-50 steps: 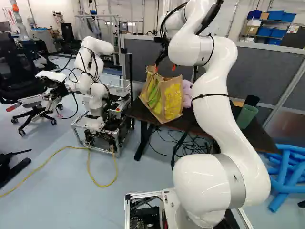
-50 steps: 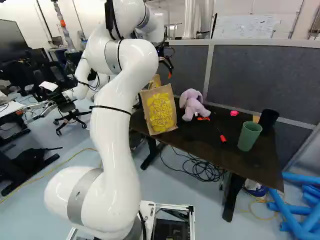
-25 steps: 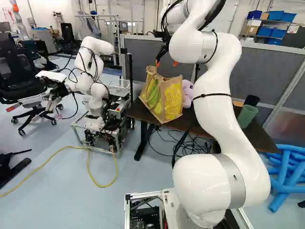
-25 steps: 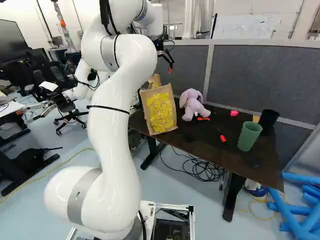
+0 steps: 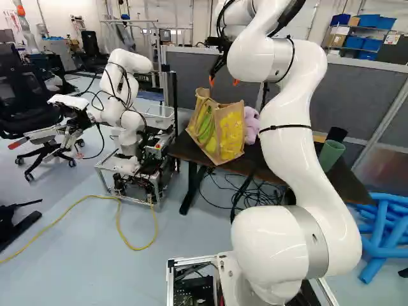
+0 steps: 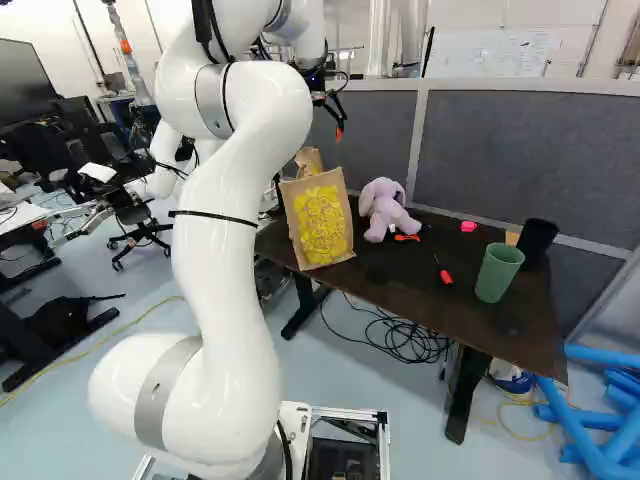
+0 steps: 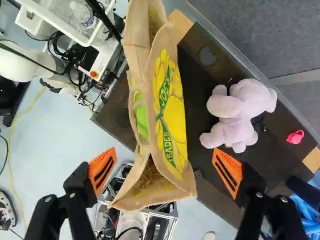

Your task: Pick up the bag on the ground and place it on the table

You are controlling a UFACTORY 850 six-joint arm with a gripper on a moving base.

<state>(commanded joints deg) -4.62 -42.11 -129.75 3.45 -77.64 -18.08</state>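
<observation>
One bag (image 7: 172, 110) stands on the counter (image 6: 400, 280), ahead of the jaws, which are wide apart, gripping nothing. It looks like paper: light, soft, easily creased, best pinched at the top rim. Only the wrist view looks down its open mouth; the left base view mostly hides the toy (image 7: 237, 110).

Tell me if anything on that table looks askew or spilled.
The paper grocery bag looks askew: it tilts, its bottom corner right at the near edge of the table, so it might tip. I see no spill.
</observation>
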